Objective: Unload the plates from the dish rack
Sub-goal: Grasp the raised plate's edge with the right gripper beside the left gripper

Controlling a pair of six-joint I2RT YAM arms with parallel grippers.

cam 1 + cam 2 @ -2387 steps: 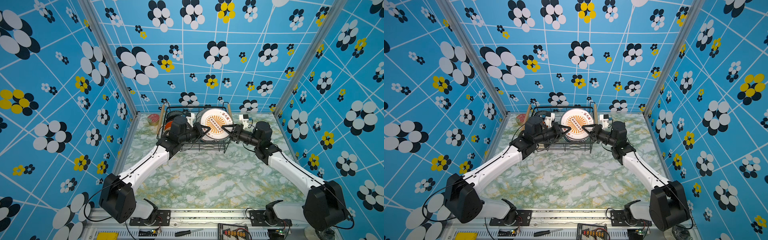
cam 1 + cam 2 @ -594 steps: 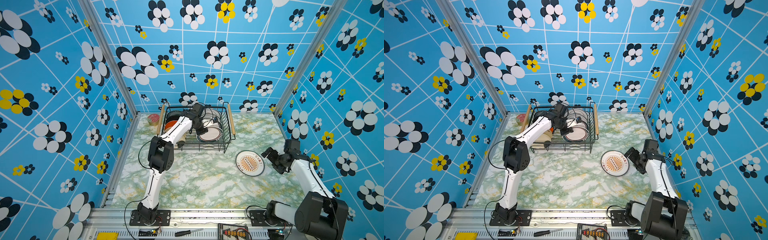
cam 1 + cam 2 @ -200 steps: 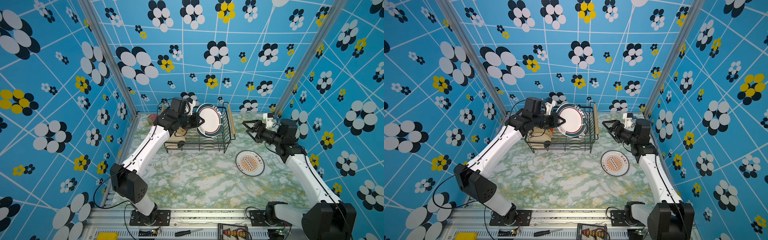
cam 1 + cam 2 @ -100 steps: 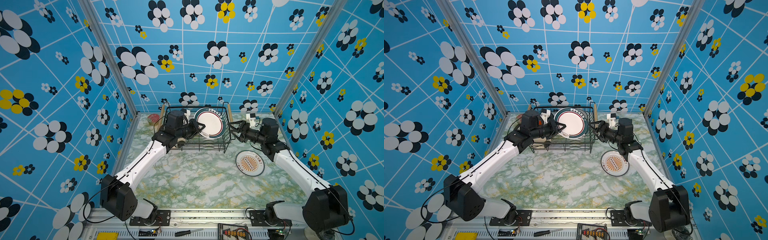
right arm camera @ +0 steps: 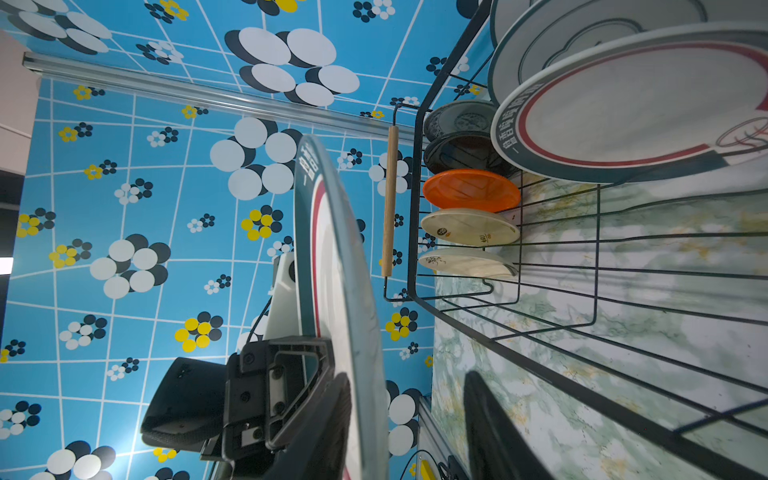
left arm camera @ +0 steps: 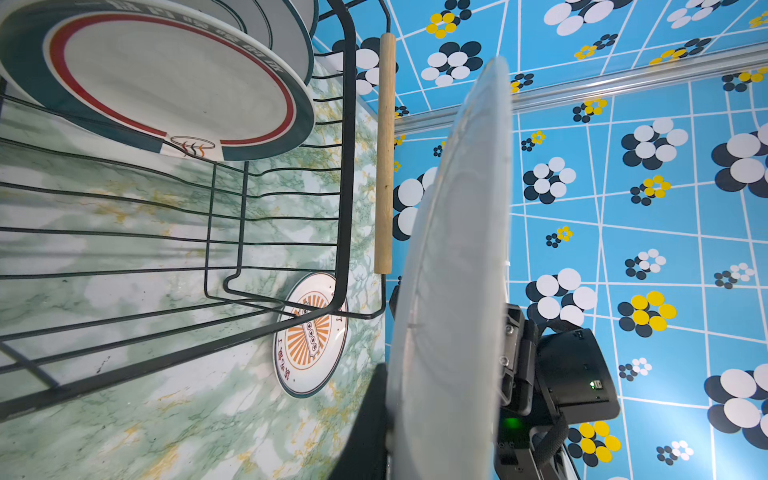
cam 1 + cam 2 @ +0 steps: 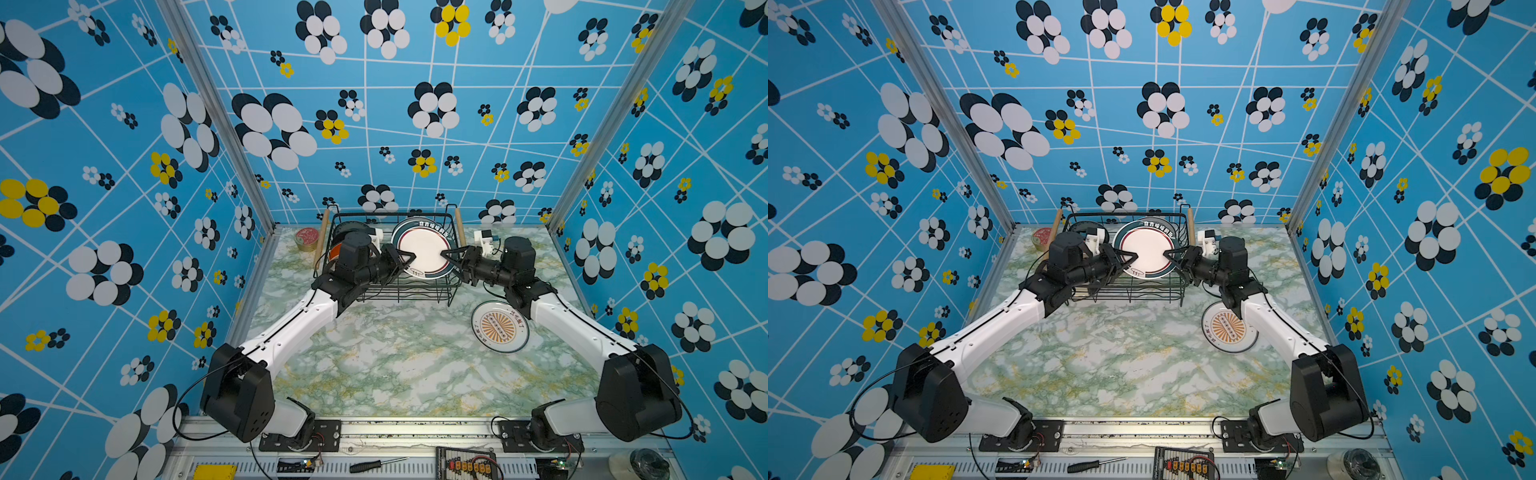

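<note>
step: mid-air handover of one plate, left arm to right arm, above the rack (my read)
held plate: the white held plate with a dark rim and red ring stands on edge, its face toward the camera in both top views. It is lifted over the right half of the dish rack and looks clear of the wire floor.
left gripper: the left gripper is clenched on the held plate's left rim. The left wrist view shows the plate edge-on, running out from the jaws.
right gripper: the right gripper is at the opposite rim, jaws straddling it and not clamped. In the right wrist view one finger lies at the plate; the other finger stands apart with a clear gap.
done so far: one sunburst plate lies flat on the table, right of the rack.
left in rack: second ringed plate, orange plate, cream plates, and dark ones beyond.
progress: early, since most plates are not out yet
next move: shut your right jaws firmly on the rim before the left lets go. Then carry the plate toward the sunburst plate and lay it flat.
watch: the glazed rim probably slips. If you release the left too soon, the plate may drop onto the rack. Keep clear of the wooden handle.
</note>
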